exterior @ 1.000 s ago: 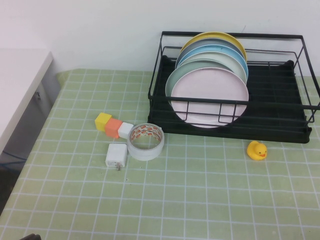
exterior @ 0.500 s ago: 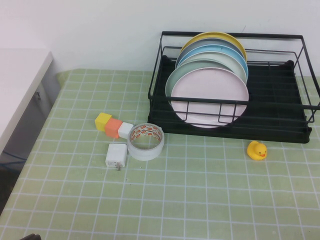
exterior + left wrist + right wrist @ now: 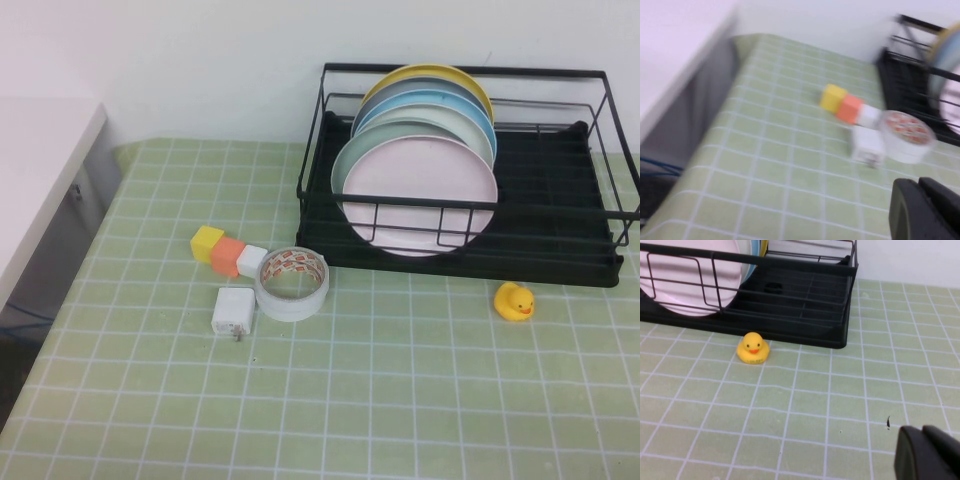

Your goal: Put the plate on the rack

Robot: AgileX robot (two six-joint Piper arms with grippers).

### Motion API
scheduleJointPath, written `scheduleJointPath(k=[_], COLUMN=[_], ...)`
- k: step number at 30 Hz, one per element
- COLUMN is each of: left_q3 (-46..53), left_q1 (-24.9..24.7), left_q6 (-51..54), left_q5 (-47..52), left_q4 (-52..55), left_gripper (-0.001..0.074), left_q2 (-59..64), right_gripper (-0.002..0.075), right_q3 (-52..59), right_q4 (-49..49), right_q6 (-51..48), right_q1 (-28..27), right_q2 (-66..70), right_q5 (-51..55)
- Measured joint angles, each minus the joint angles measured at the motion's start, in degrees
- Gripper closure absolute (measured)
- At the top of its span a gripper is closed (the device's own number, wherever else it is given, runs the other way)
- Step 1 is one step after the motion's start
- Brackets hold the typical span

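Right tool (image 3: pixel 927 210) (image 3: pixel 930 452) parked, left moving; plate (image 3: pixel 420 195) upright in rack (image 3: pixel 560 255).

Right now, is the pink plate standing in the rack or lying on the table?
Standing in the rack: the pink plate is upright on edge, frontmost, behind its front bars.

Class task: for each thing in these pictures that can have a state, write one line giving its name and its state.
pink plate: upright in rack, frontmost.
rack: holds six upright plates.
left gripper: above the table, fingers shut.
right gripper: above the table, fingers shut.
rubber duck: upright on table.
tape roll: lying flat.
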Motion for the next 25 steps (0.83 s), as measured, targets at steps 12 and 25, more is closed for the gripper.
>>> scheduleJointPath(k=[12,25], left_q3=[6.92,6.92], left_q1=[-0.23,-0.23], left_q6=[-2.12,1.15], left_q5=[-6.96,-4.49], left_q4=[7.09,6.74], left_gripper=[0.0736,0.0736], left_q2=[-0.54,-0.63], right_gripper=[0.0726,0.0726], right_q3=[0.00,0.00], right_q4=[0.00,0.00], right_q6=[0.04,0.04], right_q1=[0.04,0.04], right_q2=[0.00,0.00], right_q5=[0.12,0.12])
